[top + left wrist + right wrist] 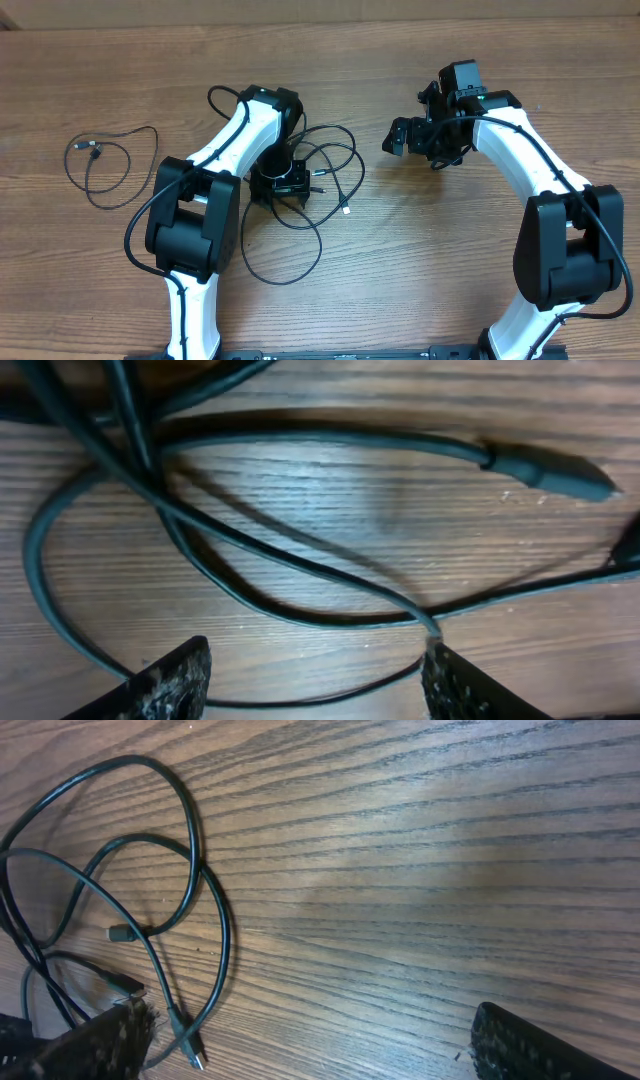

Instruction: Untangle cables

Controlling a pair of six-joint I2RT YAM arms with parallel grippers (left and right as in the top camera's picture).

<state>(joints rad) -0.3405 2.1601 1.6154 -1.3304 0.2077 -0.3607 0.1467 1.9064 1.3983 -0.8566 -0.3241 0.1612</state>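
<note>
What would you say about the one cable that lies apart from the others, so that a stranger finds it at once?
On the wooden table, look to the outer side of the left arm. There a thin black cable lies alone in a loose loop. Unlike the tangled cables under that arm, it crosses no other cable.

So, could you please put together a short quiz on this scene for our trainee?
1. True or false: the right fingers are closed on a cable.
2. Which fingers are over the tangled cables? A: left fingers. B: right fingers.
3. How many cables lie apart from the tangle, beyond the left arm?
Key: 1 false, they stand open over bare table; 2 A; 3 one, the lone cable.
</note>
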